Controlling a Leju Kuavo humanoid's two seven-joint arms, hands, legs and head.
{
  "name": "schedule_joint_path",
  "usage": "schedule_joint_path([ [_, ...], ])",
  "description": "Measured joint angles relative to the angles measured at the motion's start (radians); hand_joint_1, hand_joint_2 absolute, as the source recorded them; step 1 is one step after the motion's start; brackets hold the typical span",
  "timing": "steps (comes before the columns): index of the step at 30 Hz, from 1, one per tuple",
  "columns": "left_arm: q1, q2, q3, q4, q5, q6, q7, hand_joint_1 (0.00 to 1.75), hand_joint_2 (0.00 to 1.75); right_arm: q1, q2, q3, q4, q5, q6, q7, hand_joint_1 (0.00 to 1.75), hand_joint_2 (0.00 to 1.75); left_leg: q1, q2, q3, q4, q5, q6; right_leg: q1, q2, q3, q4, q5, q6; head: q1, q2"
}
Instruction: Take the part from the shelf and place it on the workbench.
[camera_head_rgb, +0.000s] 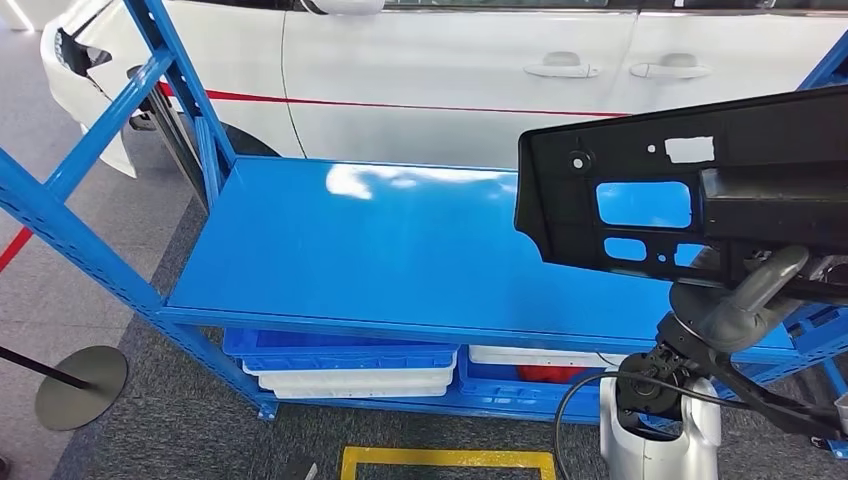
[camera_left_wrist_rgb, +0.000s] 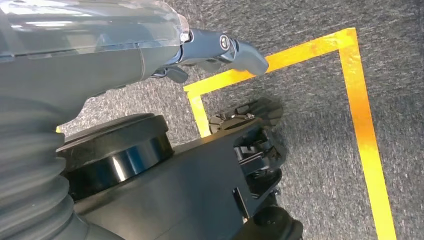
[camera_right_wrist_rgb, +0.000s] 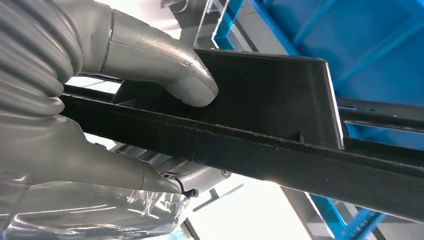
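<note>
A long black plastic part (camera_head_rgb: 640, 160) with several cut-out holes hangs in the air above the right end of the blue shelf board (camera_head_rgb: 400, 250). My right hand (camera_head_rgb: 745, 295) grips it from below at the right side. In the right wrist view the grey thumb (camera_right_wrist_rgb: 170, 75) presses on the part's flat black face (camera_right_wrist_rgb: 270, 95), with the fingers under its long edge. My left hand (camera_left_wrist_rgb: 220, 50) hangs beside my body over the carpet, fingers loosely extended and holding nothing.
A white car (camera_head_rgb: 450, 70) stands right behind the blue shelf rack. Blue and white bins (camera_head_rgb: 350, 365) sit on the lower shelf. Yellow tape (camera_head_rgb: 445, 460) marks a square on the grey carpet. A black round stand base (camera_head_rgb: 80, 385) lies at the left.
</note>
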Motion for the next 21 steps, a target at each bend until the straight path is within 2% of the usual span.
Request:
schedule_joint_path([
  [1, 0.0, 0.001, -0.001, 0.0, 0.0, 0.0, 0.0, 0.0, 1.75, 0.001, 0.002, 0.0, 0.0, 0.0, 0.0, 0.0, 1.75, 1.75, 0.005, -0.002, -0.014, 0.039, -0.036, -0.011, -0.004, -0.002, -0.007, -0.004, 0.009, -0.003, 0.0, 0.0],
  [3, 0.001, 0.002, -0.002, 0.0, 0.0, 0.0, 0.0, 0.0, 1.75, 0.003, 0.006, 0.0, 0.0, 0.0, 0.0, 0.0, 1.75, 1.75, 0.022, -0.003, -0.053, 0.16, -0.123, -0.032, -0.007, -0.003, -0.028, -0.004, 0.025, -0.005, 0.0, 0.0],
  [4, 0.001, 0.002, -0.003, 0.0, 0.0, 0.0, 0.0, 0.0, 1.75, 0.004, 0.007, 0.0, 0.0, 0.0, 0.0, 0.0, 1.75, 1.75, 0.03, -0.003, -0.065, 0.215, -0.148, -0.04, -0.008, -0.003, -0.04, -0.003, 0.034, -0.003, 0.0, 0.0],
  [5, 0.001, 0.003, -0.003, 0.0, 0.0, 0.0, 0.0, 0.0, 1.75, 0.005, 0.008, 0.0, 0.0, 0.0, 0.0, 0.0, 1.75, 1.75, 0.038, -0.003, -0.064, 0.241, -0.151, -0.047, -0.011, -0.003, -0.052, -0.001, 0.042, 0.0, 0.0, 0.0],
  [6, 0.002, 0.003, -0.003, 0.0, 0.0, 0.0, 0.0, 0.0, 1.75, 0.006, 0.008, 0.0, 0.0, 0.0, 0.0, 0.0, 1.75, 1.75, 0.044, -0.003, -0.046, 0.233, -0.134, -0.054, -0.014, -0.003, -0.065, 0.001, 0.05, 0.004, 0.0, 0.0],
  [7, 0.001, 0.003, -0.003, 0.0, 0.0, 0.0, 0.0, 0.0, 1.75, 0.007, 0.008, 0.0, 0.0, 0.0, 0.0, 0.0, 1.75, 1.75, 0.05, -0.003, -0.01, 0.189, -0.104, -0.059, -0.018, -0.003, -0.076, 0.005, 0.057, 0.01, 0.0, 0.0],
  [8, 0.001, 0.003, -0.003, 0.0, 0.0, 0.0, 0.0, 0.0, 1.75, 0.007, 0.008, 0.0, -0.001, 0.0, 0.0, 0.0, 1.75, 1.75, 0.054, -0.003, 0.037, 0.119, -0.082, -0.065, -0.021, -0.003, -0.087, 0.009, 0.064, 0.016, 0.0, 0.0],
  [9, 0.0, 0.003, -0.003, 0.0, 0.0, 0.0, 0.0, 0.0, 1.75, 0.007, 0.009, -0.001, -0.002, 0.0, 0.0, 0.0, 1.75, 1.75, 0.054, -0.004, 0.082, 0.048, -0.073, -0.066, -0.023, -0.003, -0.096, 0.013, 0.07, 0.023, 0.0, 0.0],
  [10, -0.001, 0.003, -0.003, 0.0, 0.001, 0.0, 0.0, 0.0, 1.75, 0.007, 0.009, -0.001, -0.003, 0.0, 0.002, 0.0, 1.75, 1.75, 0.053, -0.006, 0.113, -0.004, -0.07, -0.061, -0.025, -0.003, -0.101, 0.014, 0.077, 0.03, 0.0, 0.0],
  [11, -0.001, 0.004, -0.003, 0.0, 0.002, -0.001, -0.001, 0.0, 1.75, 0.008, 0.009, -0.001, -0.004, 0.0, 0.006, 0.0, 1.75, 1.75, 0.049, -0.009, 0.128, -0.035, -0.076, -0.055, -0.025, -0.003, -0.104, 0.014, 0.085, 0.038, 0.0, 0.0],
  [13, 0.001, 0.004, -0.003, 0.0, 0.007, -0.002, -0.004, 0.0, 1.75, 0.009, 0.011, -0.002, -0.005, 0.0, 0.015, -0.002, 1.75, 1.75, 0.044, -0.011, 0.121, -0.041, -0.068, -0.034, -0.025, -0.002, -0.105, 0.008, 0.102, 0.053, 0.0, 0.0],
  [14, 0.003, 0.005, -0.003, 0.0, 0.011, -0.003, -0.006, 0.0, 1.75, 0.011, 0.011, -0.002, -0.005, -0.001, 0.02, -0.003, 1.75, 1.75, 0.044, -0.01, 0.115, -0.043, -0.059, -0.025, -0.026, -0.001, -0.109, 0.01, 0.099, 0.058, 0.0, 0.0],
  [15, 0.004, 0.005, -0.003, 0.0, 0.014, -0.004, -0.009, 0.0, 1.75, 0.012, 0.011, -0.003, -0.005, -0.001, 0.024, -0.004, 1.75, 1.75, 0.044, -0.008, 0.106, -0.044, -0.048, -0.014, -0.027, 0.001, -0.118, 0.024, 0.078, 0.062, 0.0, 0.0],
  [16, 0.005, 0.005, -0.003, 0.0, 0.017, -0.006, -0.012, 0.0, 1.75, 0.014, 0.012, -0.004, -0.005, -0.002, 0.029, -0.004, 1.75, 1.75, 0.045, -0.005, 0.095, -0.046, -0.035, -0.004, -0.028, 0.002, -0.131, 0.057, 0.037, 0.063, 0.0, 0.0],
  [18, 0.008, 0.006, -0.003, 0.0, 0.02, -0.009, -0.016, 0.0, 1.75, 0.017, 0.014, -0.004, -0.005, -0.002, 0.036, -0.006, 1.75, 1.75, 0.04, -0.002, 0.065, -0.045, -0.011, 0.008, -0.025, 0.002, -0.164, 0.175, -0.069, 0.062, 0.0, 0.0],
  [19, 0.01, 0.006, -0.003, 0.0, 0.02, -0.011, -0.018, 0.0, 1.75, 0.02, 0.015, -0.004, -0.005, -0.002, 0.039, -0.008, 1.75, 1.75, 0.037, -0.002, 0.049, -0.044, 0.001, 0.011, -0.023, 0.002, -0.176, 0.24, -0.102, 0.062, 0.0, 0.0],
  [20, 0.012, 0.007, -0.003, 0.0, 0.02, -0.012, -0.019, 0.0, 1.75, 0.025, 0.015, -0.004, -0.005, -0.002, 0.041, -0.009, 1.75, 1.75, 0.033, -0.001, 0.032, -0.042, 0.013, 0.012, -0.021, 0.003, -0.178, 0.285, -0.111, 0.06, 0.0, 0.0],
  [21, 0.014, 0.007, -0.003, 0.0, 0.02, -0.013, -0.019, 0.0, 1.75, 0.028, 0.016, -0.004, -0.005, -0.002, 0.043, -0.011, 1.75, 1.75, 0.029, -0.001, 0.015, -0.04, 0.024, 0.013, -0.018, 0.003, -0.164, 0.3, -0.098, 0.057, 0.0, 0.0],
])
